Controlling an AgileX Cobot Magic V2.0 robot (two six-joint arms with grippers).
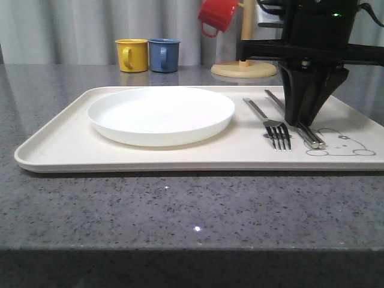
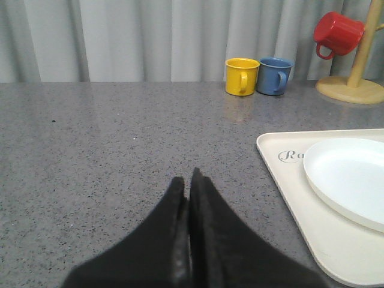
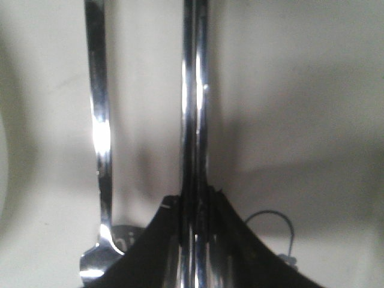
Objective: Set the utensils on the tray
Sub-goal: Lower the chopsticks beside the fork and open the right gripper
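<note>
**Chopsticks pinched on the tray, fork beside them**

The chopsticks [image 1: 300, 120] lie on the right part of the tray [image 1: 54, 150], running from the far side toward the near edge, their near ends resting just at the rabbit drawing [image 1: 342, 144]. The right gripper [image 1: 305, 120] stands over them, pointing straight down, and in the right wrist view its dark fingers [image 3: 150, 234] are drawn in tight against the pair of chopsticks [image 3: 195, 108], which pass between them (the two sticks lie pressed together there, reading almost as one bright bar). Whether the sticks still bear on the tray under the fingers cannot be told.

Just left of the chopsticks lies the fork [image 1: 270, 123], roughly parallel to them, tines toward the near edge and handle pointing away; it is apart from the gripper. In the right wrist view the fork [image 3: 99, 150] shows as a slim shining handle beside the chopsticks.

Further left, a round white plate [image 1: 161, 114] sits on the tray, taking up its middle and left part.

The tray rests on a speckled grey table [image 1: 180, 210]. At the far side of the table stand a yellow mug [image 1: 132, 55] and a blue mug [image 1: 164, 55], touching or nearly so, and to their right a wooden mug stand [image 1: 244, 60] with a red mug [image 1: 217, 15] hung on it.

The left gripper [image 2: 187, 198] hovers over bare table to the left of the tray, its fingers closed together with nothing between them
</note>
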